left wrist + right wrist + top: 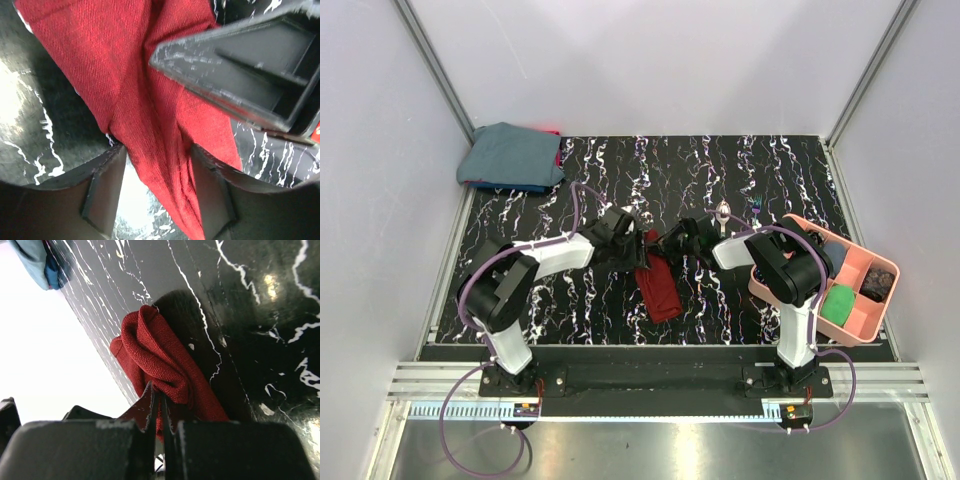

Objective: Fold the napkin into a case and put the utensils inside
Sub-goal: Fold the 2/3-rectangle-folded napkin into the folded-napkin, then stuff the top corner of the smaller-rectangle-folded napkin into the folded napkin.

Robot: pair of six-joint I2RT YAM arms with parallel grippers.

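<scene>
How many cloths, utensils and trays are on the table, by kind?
Cloths: 2 (dark red napkin, blue-grey bundle)
Utensils: 2 (spoon, teal-handled piece)
Trays: 1 (pink tray)
Total: 5

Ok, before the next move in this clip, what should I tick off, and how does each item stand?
1. Right gripper gripping the napkin: ok, jaws shut on a bunched fold.
2. Left gripper open: ok, fingers stand apart with cloth running between them.
3. Cloth free of the left fingers: cannot tell, it lies close against one.
4. Napkin flat and squared as a case: not ok, it is twisted and bunched.
5. Utensils within sight: ok, on the table beyond the right gripper, outside the cloth.
</scene>
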